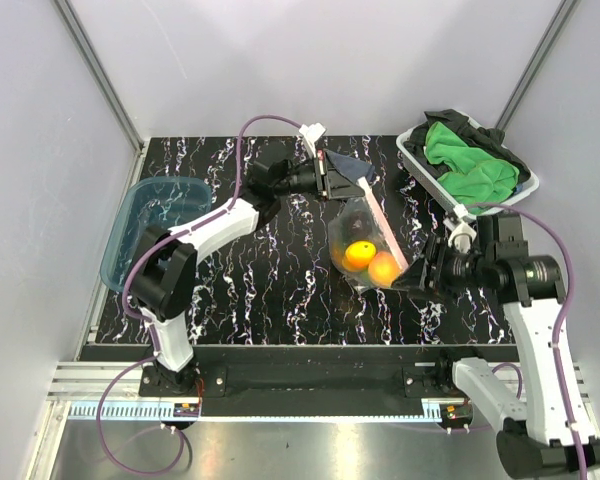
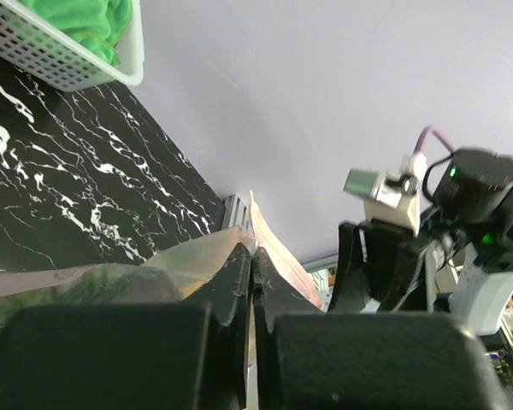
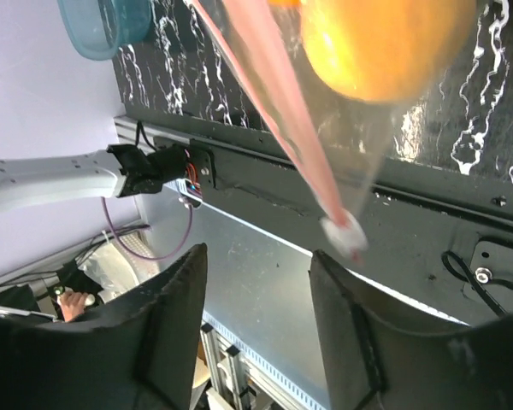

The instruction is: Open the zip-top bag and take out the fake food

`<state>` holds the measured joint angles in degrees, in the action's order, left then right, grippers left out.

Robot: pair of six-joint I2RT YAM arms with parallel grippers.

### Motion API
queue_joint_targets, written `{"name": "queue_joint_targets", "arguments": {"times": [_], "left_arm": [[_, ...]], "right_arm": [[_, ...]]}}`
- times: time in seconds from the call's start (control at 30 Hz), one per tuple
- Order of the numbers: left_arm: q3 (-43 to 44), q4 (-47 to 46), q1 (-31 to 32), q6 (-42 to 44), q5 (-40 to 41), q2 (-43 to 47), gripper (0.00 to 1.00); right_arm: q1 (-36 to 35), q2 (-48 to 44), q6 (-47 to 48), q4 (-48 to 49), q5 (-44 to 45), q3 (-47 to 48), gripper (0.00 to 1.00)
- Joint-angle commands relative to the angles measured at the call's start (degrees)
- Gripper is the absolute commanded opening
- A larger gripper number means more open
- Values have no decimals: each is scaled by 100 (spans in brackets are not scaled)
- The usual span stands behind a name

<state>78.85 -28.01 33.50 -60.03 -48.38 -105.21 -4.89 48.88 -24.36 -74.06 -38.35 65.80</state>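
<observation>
The zip-top bag [image 1: 372, 225] is clear with a pinkish zip strip and stretches from the back centre down toward the right. Two orange-yellow fake food pieces [image 1: 370, 261] and a dark piece [image 1: 355, 214] lie inside it. My left gripper [image 1: 332, 180] is shut on the bag's upper end; in the left wrist view the jaws [image 2: 255, 256] pinch the plastic beside the pink strip [image 2: 278, 254]. My right gripper [image 1: 421, 275] is open and empty at the bag's lower end. In the right wrist view the zip strip [image 3: 269, 98] and its white end [image 3: 344, 231] hang just beyond the gripper's [image 3: 256, 256] open fingers, below an orange piece [image 3: 385, 43].
A translucent blue tub [image 1: 150, 225] sits at the left edge of the black marbled table [image 1: 260, 290]. A white basket [image 1: 420, 165] of green cloths [image 1: 467, 160] stands at the back right. Grey walls close in the back and sides.
</observation>
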Motion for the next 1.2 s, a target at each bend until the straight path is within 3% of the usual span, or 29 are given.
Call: {"name": "queue_joint_targets", "arguments": {"times": [0.0, 0.27, 0.47, 0.77, 1.17], "left_arm": [[-212, -468, 122, 0, -110, 431, 0], [-554, -1231, 157, -289, -303, 615, 0], [-660, -1391, 166, -386, -374, 677, 0], [-608, -1470, 192, -501, -365, 607, 0], [-458, -1479, 298, -545, -321, 493, 0]], "right_arm": [[-39, 445, -51, 120, 178, 775, 63], [-39, 1140, 142, 444, 1065, 1541, 71], [-30, 1238, 203, 1034, 1084, 1199, 60], [-30, 1492, 335, 1869, -321, 487, 52], [-39, 1493, 503, 2159, -744, 91, 53]]}}
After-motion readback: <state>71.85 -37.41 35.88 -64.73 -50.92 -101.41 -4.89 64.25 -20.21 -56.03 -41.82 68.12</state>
